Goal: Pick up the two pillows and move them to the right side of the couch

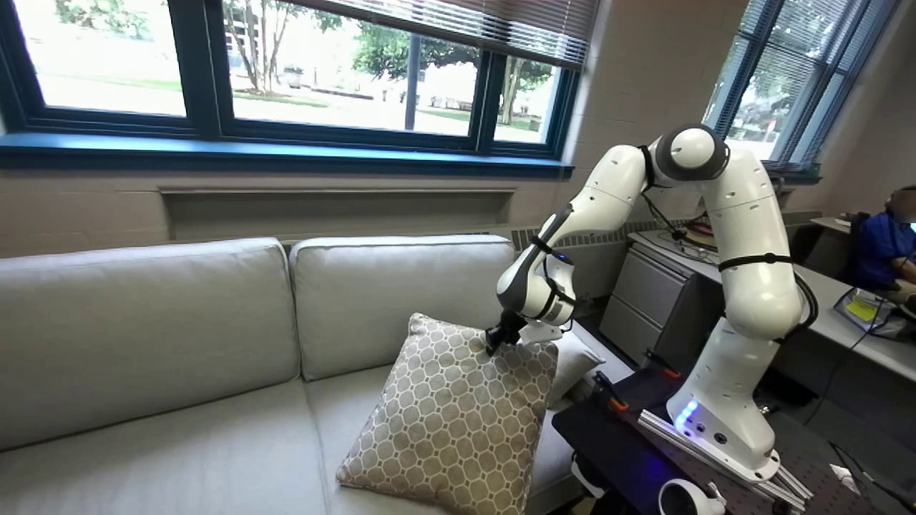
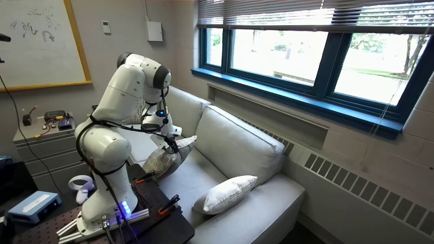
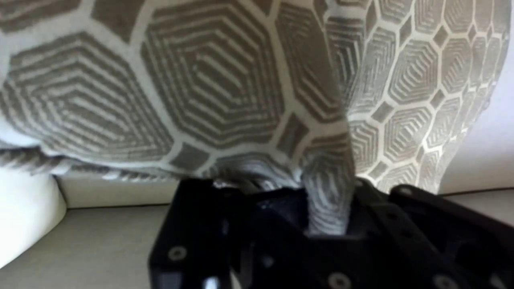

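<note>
Right up close, the tool (image 1: 501, 336) has a mouthful of fabric: in the wrist view a fold is bunched in its grip, so it looks clamped on the tan cushion (image 1: 451, 422) near its top edge. The tan cushion tips up under that hold, lower part apparently hanging clear of the couch (image 1: 179, 443), its bottom edge running out of frame. This looks like the later part of the carry toward the armrest (image 2: 257, 215), presumably the right side that's meant. Only a pinch of cloth to work with, so smooth is the word: keep the low corner free of the couch, no jerks, and let any swing die before lowering. Next along, in an exterior view, the cream pillow (image 2: 227, 196) lies tilted by that armrest, apart from the tan cushion, probably in place already. Don't bulldoze it! Set the tan cushion down just beside it, get its weight onto the couch, lean it on the back cushion (image 1: 379, 300) farther behind, and only then let go, backing the tool straight out so no cloth comes along.
</note>
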